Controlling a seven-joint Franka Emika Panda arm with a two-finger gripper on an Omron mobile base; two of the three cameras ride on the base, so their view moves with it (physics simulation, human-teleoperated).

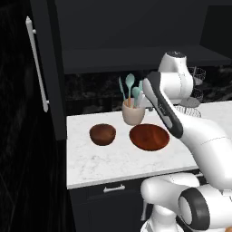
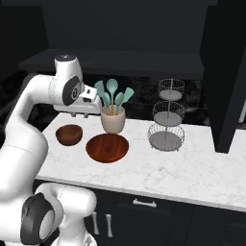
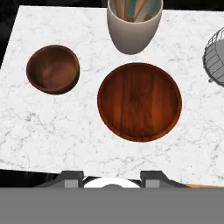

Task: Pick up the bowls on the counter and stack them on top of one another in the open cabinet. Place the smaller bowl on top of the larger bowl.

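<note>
Two bowls sat apart on the table (image 1: 99, 165): the larger bowl (image 3: 139, 101) ahead of the raised tool (image 2: 82, 114), the smaller bowl (image 3: 53, 68) off to its left; tool's grip state indeterminable.

No readable text, label, brand, number or sign appears anywhere in these pictures. The bowls, the cup of utensils, the counter and the cabinet all have plain, unmarked surfaces. The robot's white arm carries no legible lettering either.
</note>
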